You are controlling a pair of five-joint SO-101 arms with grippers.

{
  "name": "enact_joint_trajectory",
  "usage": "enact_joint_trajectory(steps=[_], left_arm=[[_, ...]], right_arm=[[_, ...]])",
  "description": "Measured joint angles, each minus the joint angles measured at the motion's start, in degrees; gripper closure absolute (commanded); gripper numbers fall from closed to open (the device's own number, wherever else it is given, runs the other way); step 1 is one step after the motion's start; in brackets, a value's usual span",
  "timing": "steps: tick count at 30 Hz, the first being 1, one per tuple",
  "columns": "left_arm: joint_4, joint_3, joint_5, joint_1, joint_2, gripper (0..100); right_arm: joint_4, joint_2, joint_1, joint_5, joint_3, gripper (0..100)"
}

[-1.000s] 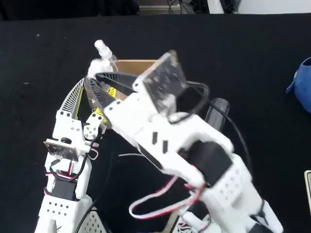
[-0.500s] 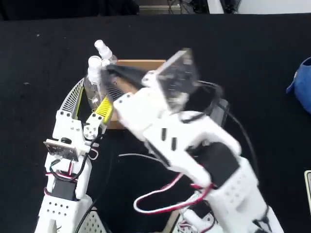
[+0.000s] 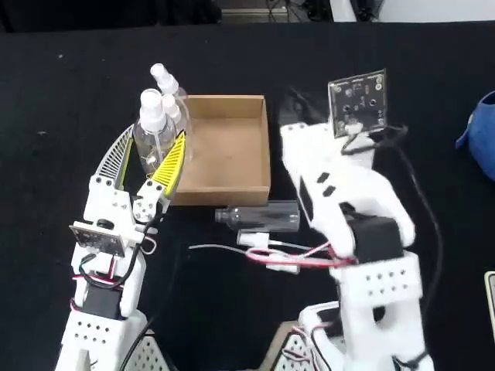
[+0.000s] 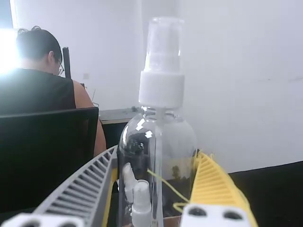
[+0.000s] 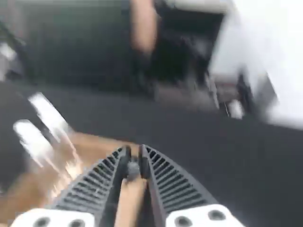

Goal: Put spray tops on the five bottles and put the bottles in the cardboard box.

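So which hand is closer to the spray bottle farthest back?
Left. The left hand, gripping another bottle, sits right by the farthest bottle; the right hand is across the cardboard box.

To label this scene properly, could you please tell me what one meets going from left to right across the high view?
left gripper holding a capped bottle → cardboard box → right arm → blue object at the edge
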Motion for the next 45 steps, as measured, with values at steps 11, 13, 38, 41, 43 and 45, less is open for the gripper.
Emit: enact_joint_trajectory(steps=[11,13,38,41,43,45], left_arm=[[0.0,0.0,0.0,0.0,0.0,97],[0.0,0.0,0.0,0.0,0.0,97],[20.3,0.0,-0.1,-44.7,0.1,97],[16.3,0.0,-0.1,-48.9,0.5,97],[13.0,0.0,-0.1,-50.3,2.5,97],[9.2,0.0,-0.1,-50.8,6.2,97]], right_arm=[[-26.8,0.0,2.7,0.1,34.7,98.7],[-30.6,0.0,2.7,0.4,38.8,98.7],[-35.6,0.0,1.6,0.4,42.3,98.7],[-35.7,0.0,1.6,0.5,42.4,98.7],[-35.7,0.0,1.6,0.8,42.5,98.7],[-35.7,0.0,1.6,0.8,42.5,98.7]])
